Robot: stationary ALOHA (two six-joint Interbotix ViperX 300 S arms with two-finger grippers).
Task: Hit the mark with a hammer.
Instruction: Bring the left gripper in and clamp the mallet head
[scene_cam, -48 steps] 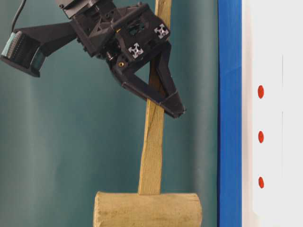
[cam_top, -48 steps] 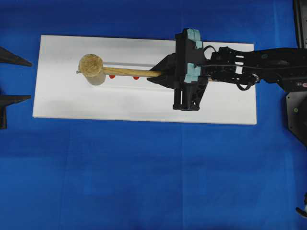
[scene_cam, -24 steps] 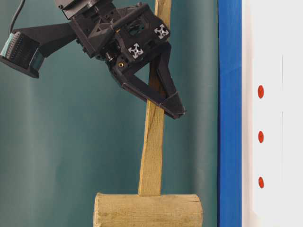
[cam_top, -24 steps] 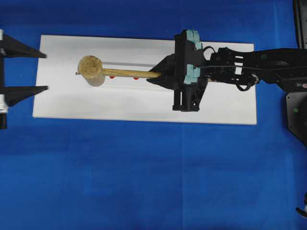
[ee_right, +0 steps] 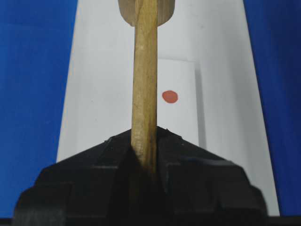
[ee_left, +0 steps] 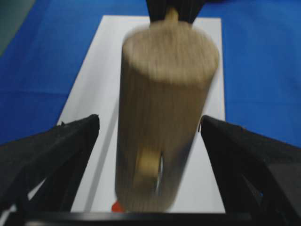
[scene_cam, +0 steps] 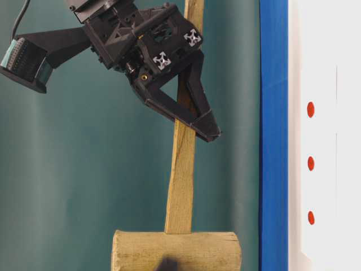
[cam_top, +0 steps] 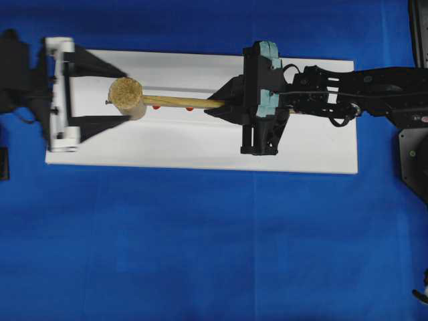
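The hammer is a light wooden mallet; its thick head hangs above the left part of the white board. My right gripper is shut on the slim handle, which runs up between the jaws in the right wrist view. My left gripper stands open, one finger on each side of the head without touching it. Red marks lie on the board under the handle; one mark shows right of the handle. The table-level view shows the head well off the board.
The board lies on a blue cloth. Three red marks sit in a row along a thin line on the board. The right arm reaches in from the right edge, over the board's right end.
My left gripper has come in from the left edge over the board, and its open fingers now flank the hammer head. The right gripper and the hammer have stayed still.
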